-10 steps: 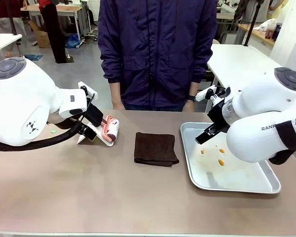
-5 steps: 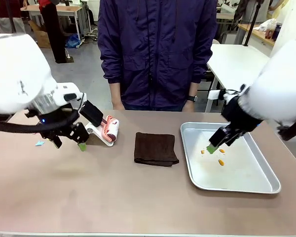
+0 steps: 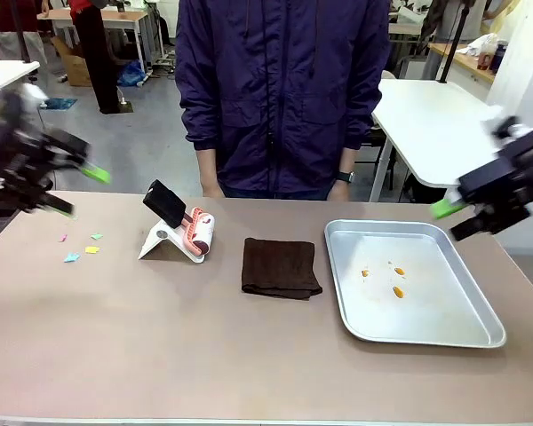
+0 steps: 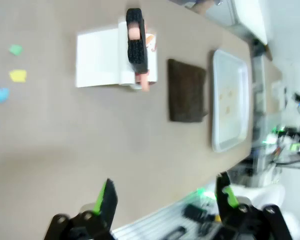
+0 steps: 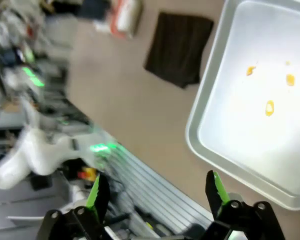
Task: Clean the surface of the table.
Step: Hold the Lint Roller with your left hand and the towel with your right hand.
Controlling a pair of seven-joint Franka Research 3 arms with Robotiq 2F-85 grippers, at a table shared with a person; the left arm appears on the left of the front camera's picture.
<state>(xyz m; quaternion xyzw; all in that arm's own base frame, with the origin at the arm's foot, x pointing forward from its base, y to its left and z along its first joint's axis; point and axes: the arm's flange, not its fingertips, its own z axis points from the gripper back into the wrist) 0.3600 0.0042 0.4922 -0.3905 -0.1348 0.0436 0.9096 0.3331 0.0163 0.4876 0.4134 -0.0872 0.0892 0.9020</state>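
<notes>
Left gripper (image 3: 78,191) hangs blurred over the table's (image 3: 204,355) left end, jaws wide apart and empty. Right gripper (image 3: 453,222) hovers off the tray's (image 3: 426,341) right side, jaws spread too. The table stretches across the foreground, with paper scraps (image 3: 80,250), a roller (image 3: 198,232) and a cloth (image 3: 280,266) on it.

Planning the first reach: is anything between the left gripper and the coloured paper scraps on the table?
Nothing visible. The open left gripper hangs at the table's left end. The paper scraps lie close by on its bare top, and the lint roller is farther right.
</notes>
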